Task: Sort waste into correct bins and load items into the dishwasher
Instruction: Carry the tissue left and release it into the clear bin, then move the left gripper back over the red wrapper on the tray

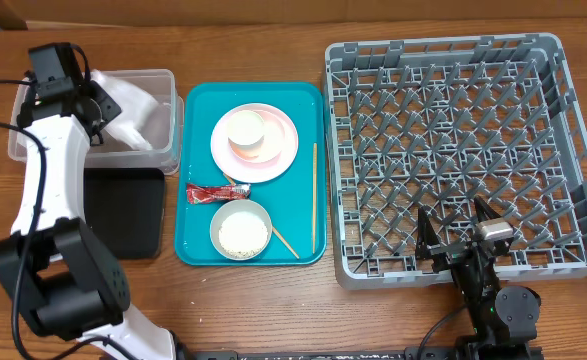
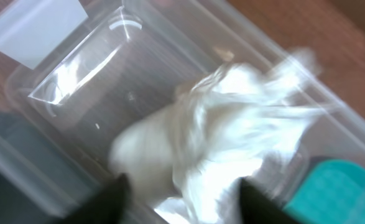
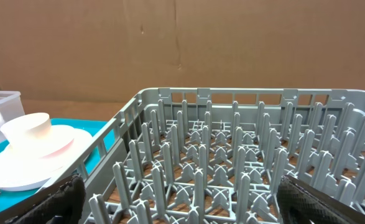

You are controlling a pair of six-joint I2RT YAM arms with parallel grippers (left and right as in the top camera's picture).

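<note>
My left gripper [image 1: 98,105] hangs over the clear tub [image 1: 163,75], open. A crumpled white napkin [image 1: 133,110] is dropping into the tub below it. In the left wrist view the napkin [image 2: 232,124] is blurred between my spread left gripper [image 2: 182,199] fingers, above the tub [image 2: 76,74]. On the teal tray [image 1: 198,100] sit a pink plate [image 1: 283,150] with a white cup [image 1: 245,130], a red wrapper [image 1: 216,192], a white bowl [image 1: 240,230] holding rice, and chopsticks [image 1: 314,195]. My right gripper [image 1: 455,228] stands open over the near edge of the grey dish rack [image 1: 338,150].
A black tray [image 1: 123,210] lies in front of the clear tub. The right wrist view shows the rack's pegs [image 3: 232,155] between my open right gripper [image 3: 182,199], with the plate [image 3: 20,168] and cup [image 3: 27,130] at left. A brown cardboard wall stands behind.
</note>
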